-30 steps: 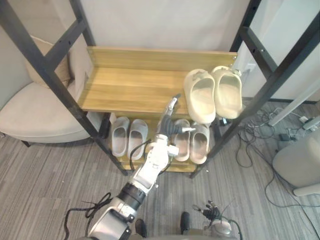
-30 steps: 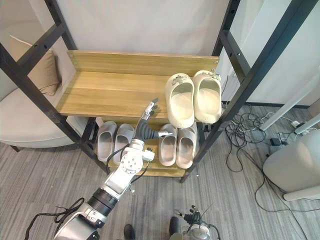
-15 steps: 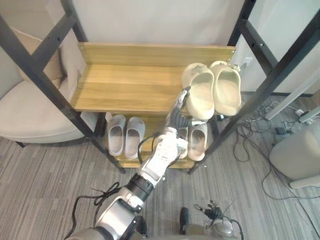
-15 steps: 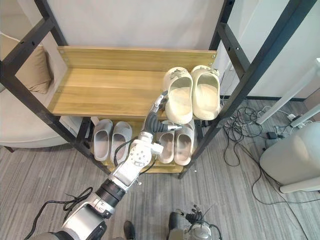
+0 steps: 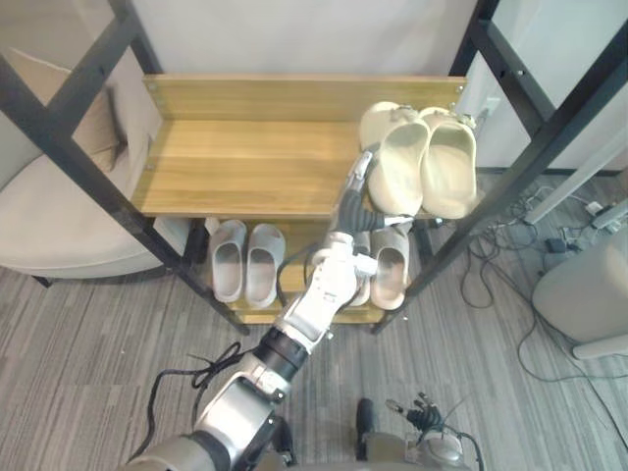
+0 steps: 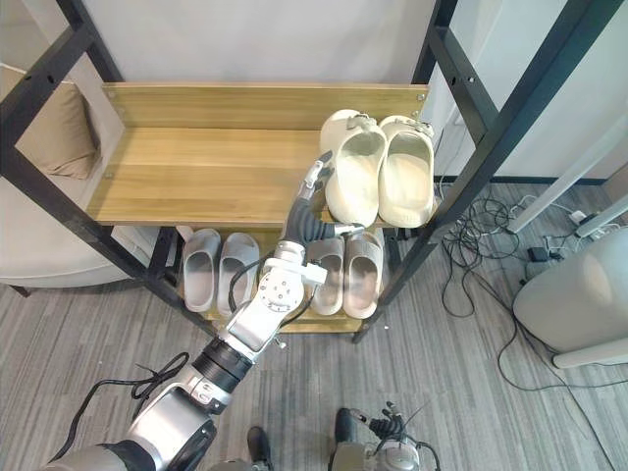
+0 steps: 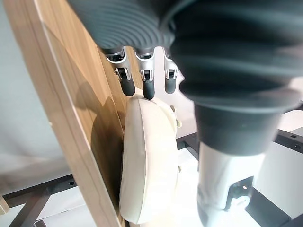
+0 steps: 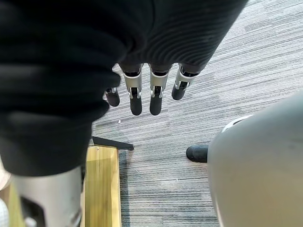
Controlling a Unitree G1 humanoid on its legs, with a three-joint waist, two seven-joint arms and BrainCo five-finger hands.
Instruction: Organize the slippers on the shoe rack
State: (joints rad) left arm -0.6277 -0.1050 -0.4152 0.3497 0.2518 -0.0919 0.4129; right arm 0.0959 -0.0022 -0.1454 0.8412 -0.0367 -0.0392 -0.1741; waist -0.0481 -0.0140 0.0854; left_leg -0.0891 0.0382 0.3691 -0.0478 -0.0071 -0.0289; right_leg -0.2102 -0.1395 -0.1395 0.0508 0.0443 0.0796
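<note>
Left hand pushes a cream slipper on the top shelf

The left cream slipper [image 5: 400, 167] lies at the right end of the top shelf [image 5: 245, 167], touching the right cream slipper [image 5: 449, 167], and both heels stick out over the front edge. The left hand [image 5: 351, 201] has its fingers [image 7: 148, 87] straight and flat against this slipper's side, not wrapped round it. A second ago the hand was lower, by the shelf's front edge, and the slipper was straight; now the hand is up against it and the slipper looks a bit crooked and squeezed to its twin. So the pushing has begun, but the pair is not neat yet. Two grey pairs [image 5: 245, 270] [image 5: 392, 270] sit on the low shelf. The right hand [image 8: 142, 90] hangs over the floor with straight fingers
</note>
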